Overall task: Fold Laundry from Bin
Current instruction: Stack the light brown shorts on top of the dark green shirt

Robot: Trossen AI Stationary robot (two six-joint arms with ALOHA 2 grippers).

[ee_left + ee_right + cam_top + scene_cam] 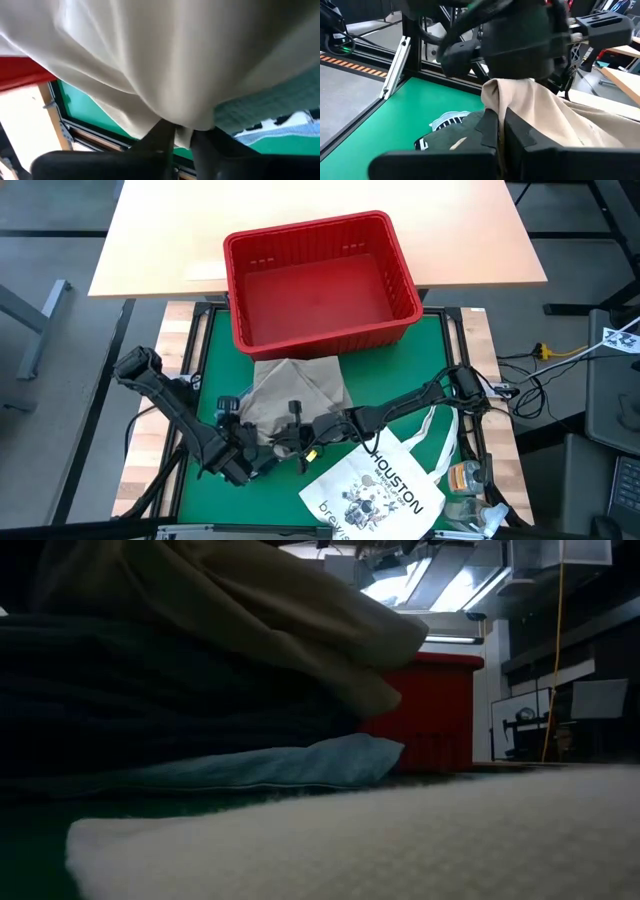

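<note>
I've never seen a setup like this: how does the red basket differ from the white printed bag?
The red basket is rigid, slotted plastic, standing upright and open; the white bag is soft cloth lying flat. The basket is plain red; the bag bears "HOUSTON" and a dark drawing. The basket sits at the table's far edge, the bag at the near edge. Both lie apart from the tan garment.

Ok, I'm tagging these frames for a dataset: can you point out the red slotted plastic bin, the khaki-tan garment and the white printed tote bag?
Red slotted plastic bin (262, 338): high view, near slotted wall.
Khaki-tan garment (300, 387): high view, middle of the cloth.
White printed tote bag (385, 492): high view, printed face.
</note>
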